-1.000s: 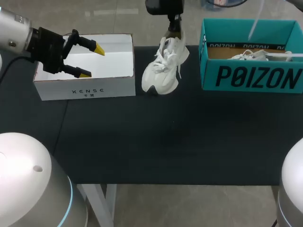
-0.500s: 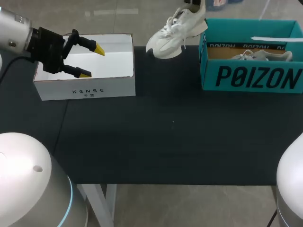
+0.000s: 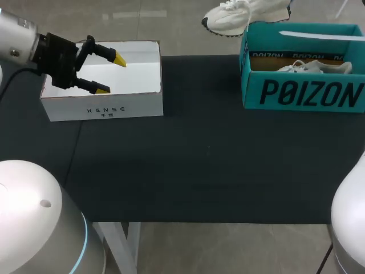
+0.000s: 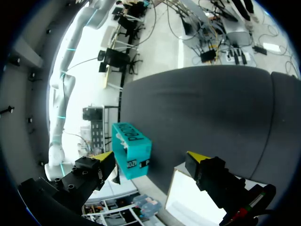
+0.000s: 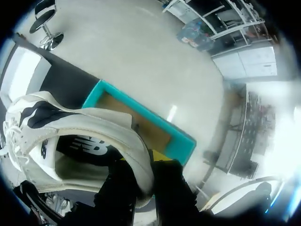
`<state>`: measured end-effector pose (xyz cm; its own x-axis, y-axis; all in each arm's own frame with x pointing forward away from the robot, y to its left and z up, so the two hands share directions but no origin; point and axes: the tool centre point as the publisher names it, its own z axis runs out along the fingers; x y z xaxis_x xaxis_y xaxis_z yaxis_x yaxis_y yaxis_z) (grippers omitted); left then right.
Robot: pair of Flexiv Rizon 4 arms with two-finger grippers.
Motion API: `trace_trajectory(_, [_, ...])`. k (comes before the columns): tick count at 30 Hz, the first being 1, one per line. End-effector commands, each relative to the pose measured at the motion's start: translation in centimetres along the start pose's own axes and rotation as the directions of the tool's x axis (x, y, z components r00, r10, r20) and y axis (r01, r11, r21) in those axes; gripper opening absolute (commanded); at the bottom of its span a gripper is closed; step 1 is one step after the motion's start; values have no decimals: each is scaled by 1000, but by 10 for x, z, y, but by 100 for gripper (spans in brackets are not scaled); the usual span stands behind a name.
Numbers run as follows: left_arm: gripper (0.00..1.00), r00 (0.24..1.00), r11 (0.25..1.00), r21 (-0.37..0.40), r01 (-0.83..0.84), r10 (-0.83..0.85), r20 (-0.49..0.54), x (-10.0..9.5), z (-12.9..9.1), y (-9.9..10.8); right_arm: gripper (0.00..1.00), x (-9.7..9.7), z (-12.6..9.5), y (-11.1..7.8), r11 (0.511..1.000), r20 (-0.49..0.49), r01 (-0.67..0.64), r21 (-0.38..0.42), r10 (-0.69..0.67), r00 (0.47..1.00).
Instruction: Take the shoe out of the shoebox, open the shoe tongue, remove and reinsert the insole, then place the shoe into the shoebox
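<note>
Above the black table (image 3: pixel 199 160), right claw (image 5: pixel 143 173) pinches the shoe (image 3: pixel 245 14); left claw (image 3: pixel 110 74) hangs spread.

Shoe (image 3: pixel 245 12) above far-left shoebox (image 3: pixel 302 94) corner

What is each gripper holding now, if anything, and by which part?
The right gripper is shut on the white sneaker, pinching the collar at its heel. The left gripper is open and holds nothing.
</note>
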<state>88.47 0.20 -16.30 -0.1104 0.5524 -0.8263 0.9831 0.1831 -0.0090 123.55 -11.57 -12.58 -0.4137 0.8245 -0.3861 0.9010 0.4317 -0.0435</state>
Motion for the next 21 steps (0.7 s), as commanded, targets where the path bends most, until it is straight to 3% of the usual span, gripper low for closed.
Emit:
trace_trajectory(1, [100, 1000, 1000, 0, 0, 0, -4, 0, 0, 0, 0, -18, -6, -11, 999, -3, -39, 20, 39, 999])
trace_trajectory(21, [100, 1000, 1000, 0, 0, 0, -4, 0, 0, 0, 0, -19, -6, -14, 998, 7, -57, 25, 57, 998])
